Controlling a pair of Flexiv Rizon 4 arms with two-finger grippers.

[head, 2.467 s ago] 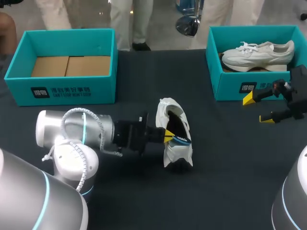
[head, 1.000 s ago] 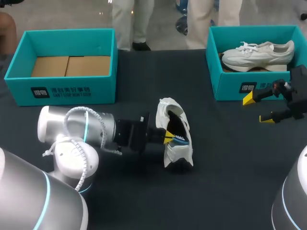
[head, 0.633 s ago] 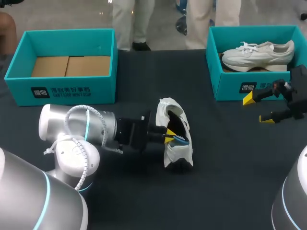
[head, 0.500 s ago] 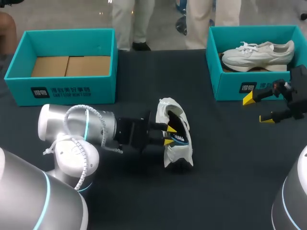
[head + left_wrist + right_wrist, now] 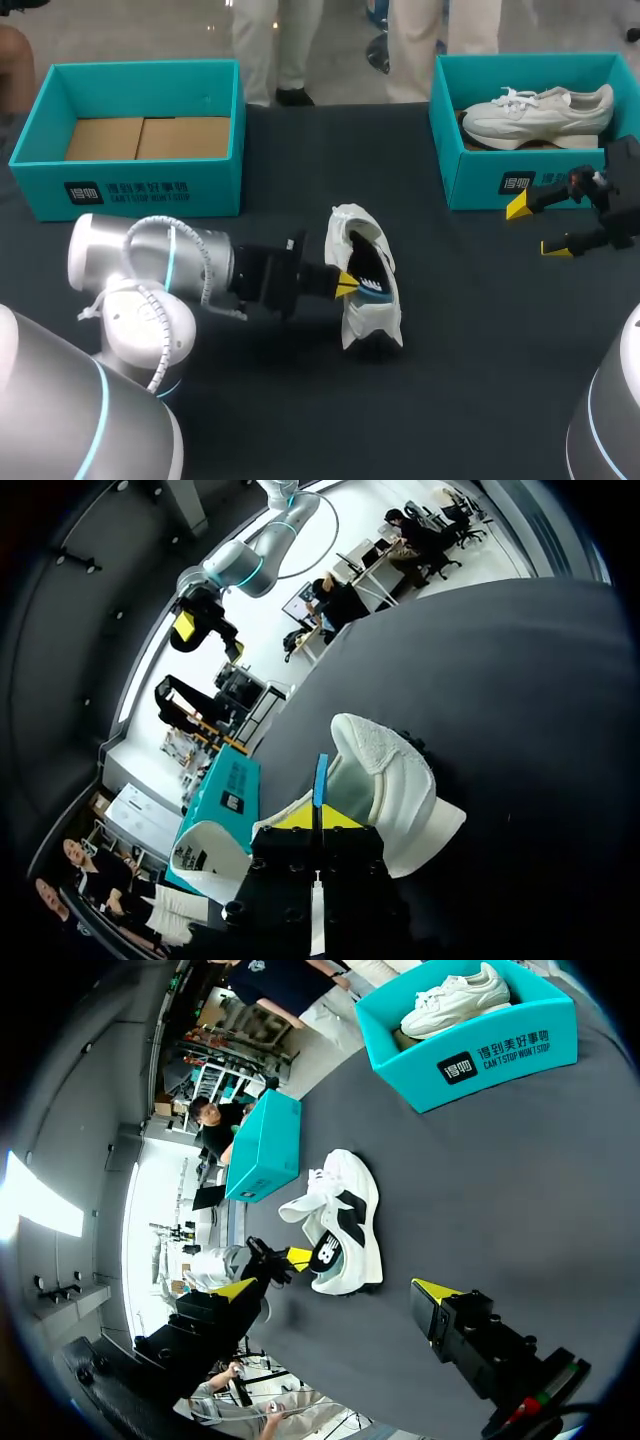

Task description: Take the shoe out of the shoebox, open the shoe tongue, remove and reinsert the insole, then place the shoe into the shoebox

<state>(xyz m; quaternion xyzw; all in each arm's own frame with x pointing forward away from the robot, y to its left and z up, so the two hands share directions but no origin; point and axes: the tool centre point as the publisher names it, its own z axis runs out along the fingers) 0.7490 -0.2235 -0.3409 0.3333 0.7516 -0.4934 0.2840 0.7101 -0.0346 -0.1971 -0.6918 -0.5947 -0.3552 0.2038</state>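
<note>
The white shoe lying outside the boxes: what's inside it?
The left claw sits in the opening of the white shoe, its yellow tips pinching a blue insole. The dark interior hides the rest of the insole and the toe end.

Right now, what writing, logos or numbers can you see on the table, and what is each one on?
On the left teal cardboard shoebox, front wall: a square logo and two lines of dark print, too blurred to quote.
On the right teal cardboard shoebox, front wall: the same logo and print, brand wording I leave unquoted.
On the white sneaker, side panel: a letter logo, also brand.
No numbers or signs.
</note>
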